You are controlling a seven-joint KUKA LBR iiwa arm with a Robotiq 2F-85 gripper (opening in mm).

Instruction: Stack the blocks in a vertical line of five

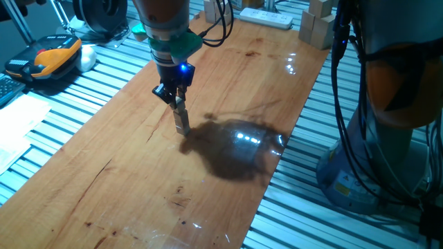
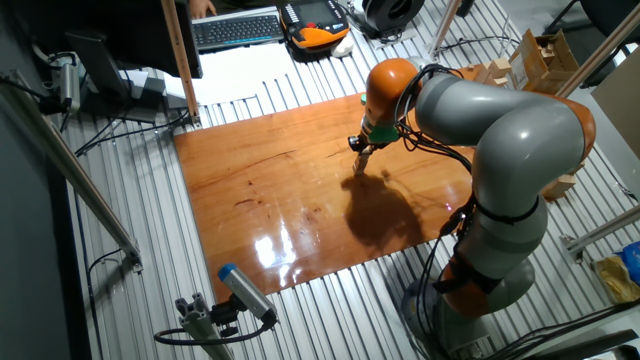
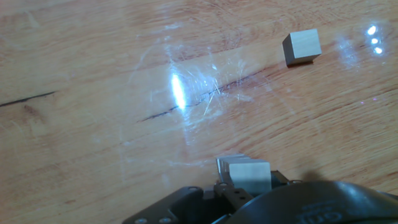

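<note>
My gripper point(image 1: 178, 101) hangs fingers-down over the middle of the wooden board point(image 1: 104, 173), and it shows small in the other fixed view point(image 2: 361, 150). It is shut on a pale wood block point(image 3: 250, 177) at the top of a short column of blocks point(image 1: 182, 124). The hand view looks straight down: a lower block's edge point(image 3: 226, 163) peeks out just left of the held one. Whether the held block rests on the column I cannot tell. One loose block point(image 3: 302, 46) lies alone on the board, up and to the right in the hand view.
Much larger pale wooden blocks point(image 1: 315, 26) and a white power strip point(image 1: 266, 17) sit at the board's far end. An orange-black device point(image 1: 54, 55) lies on the slatted table at left. The arm's base point(image 1: 387, 145) stands right of the board.
</note>
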